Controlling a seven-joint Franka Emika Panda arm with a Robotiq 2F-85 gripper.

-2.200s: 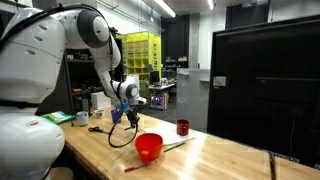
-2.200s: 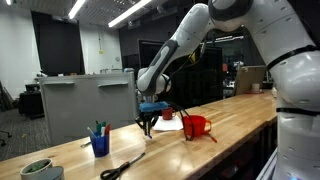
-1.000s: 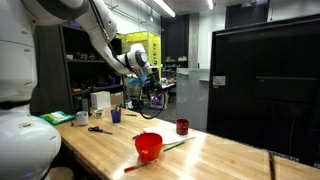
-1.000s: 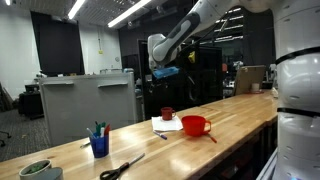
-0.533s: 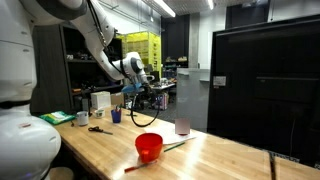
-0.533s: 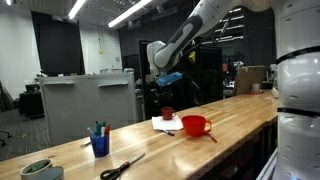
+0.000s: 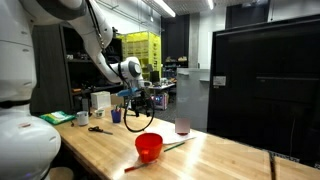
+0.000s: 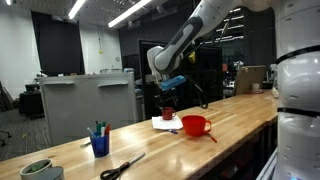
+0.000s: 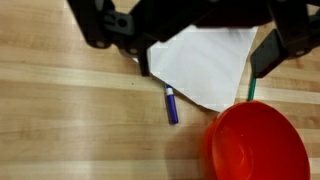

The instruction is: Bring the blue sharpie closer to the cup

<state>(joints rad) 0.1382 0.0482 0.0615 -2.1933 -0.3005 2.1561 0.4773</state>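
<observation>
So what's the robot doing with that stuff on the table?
The robot's hand hangs open above the wooden table, holding nothing. Right below it, a blue sharpie lies on the wood at the edge of a white paper, close to a red cup. It has already picked the sharpie up, moved it and let it go.

I see blue sharpie (image 9: 171,104), slim, lying flat, axis roughly 12-to-6 o'clock, at 10 o'clock of red cup (image 9: 258,140), near, not touching, cup upright.

White paper (image 9: 205,65) on wooden table (image 9: 70,120), scissors (image 8: 122,166) near edge
</observation>
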